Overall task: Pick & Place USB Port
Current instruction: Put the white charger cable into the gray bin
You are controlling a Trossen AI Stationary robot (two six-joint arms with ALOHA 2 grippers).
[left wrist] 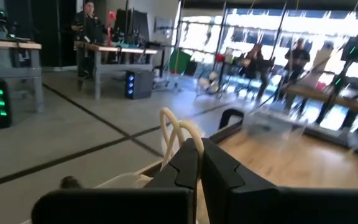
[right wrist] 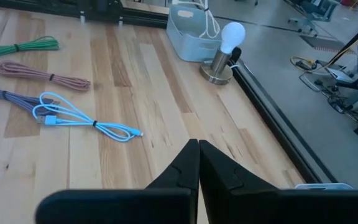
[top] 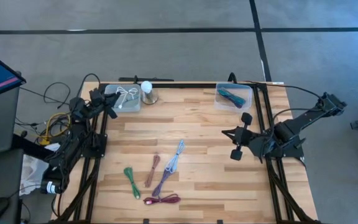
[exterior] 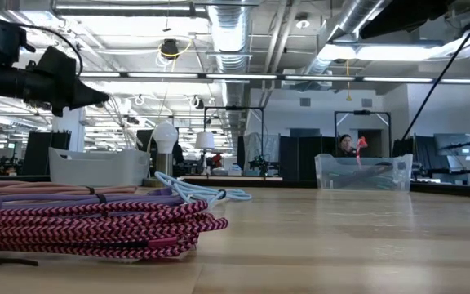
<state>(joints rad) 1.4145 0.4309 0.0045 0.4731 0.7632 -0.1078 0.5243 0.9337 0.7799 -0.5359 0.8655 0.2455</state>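
White cable (top: 125,96): held above the white bin (top: 133,106), in the left gripper (top: 109,103), fingers closed.
Right gripper (top: 240,135): closed, empty, above the wood table (top: 204,174).

- Table (top: 204,149): light wood planks, black frame.
- 5 cables noted: green cable (top: 132,182), tan-pink cable (top: 152,170), purple cable (top: 161,183), light blue cable (top: 175,157), magenta-and-black braided cable (top: 162,200).
- White cable (top: 125,96) in left gripper, above pale bin (top: 122,98).
- Teal cables (top: 231,96) in clear bin (top: 234,96).
- White bulb (right wrist: 232,34) noted.
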